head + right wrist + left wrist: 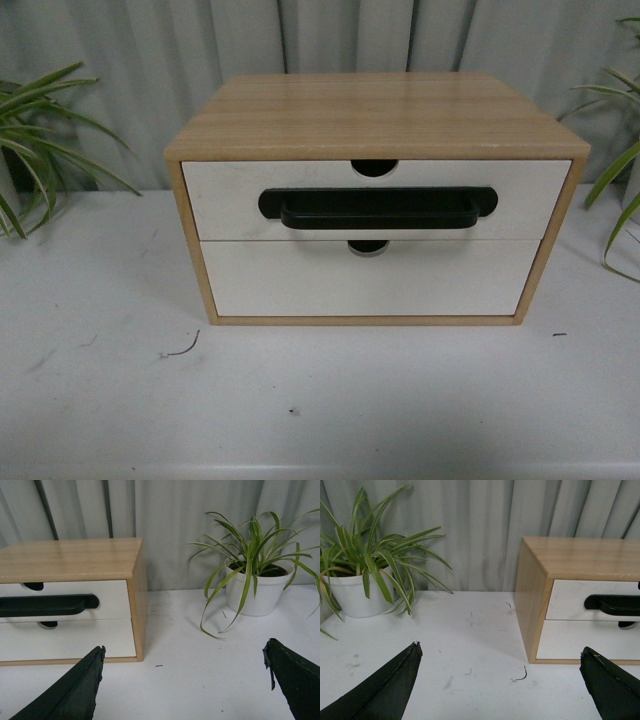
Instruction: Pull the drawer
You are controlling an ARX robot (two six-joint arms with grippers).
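Observation:
A wooden cabinet (375, 115) stands on the white table. Its upper drawer (225, 195) has a white front, a long black bar handle (378, 208) and a half-round notch (375, 167) in the top edge; it looks shut. Neither arm shows in the front view. My left gripper (499, 652) is open over bare table, left of the cabinet (580, 557), with the handle (615, 603) at the picture's edge. My right gripper (184, 652) is open too, off the cabinet's right corner (137, 605), with the drawer (112, 597) and handle (47, 604) in sight.
Below sits a plain white drawer front (370, 280) without a handle. A potted plant (355, 592) stands left of the cabinet, another potted plant (255, 587) on the right. A grey curtain (150, 50) hangs behind. A small dark scrap (182, 350) lies on the table.

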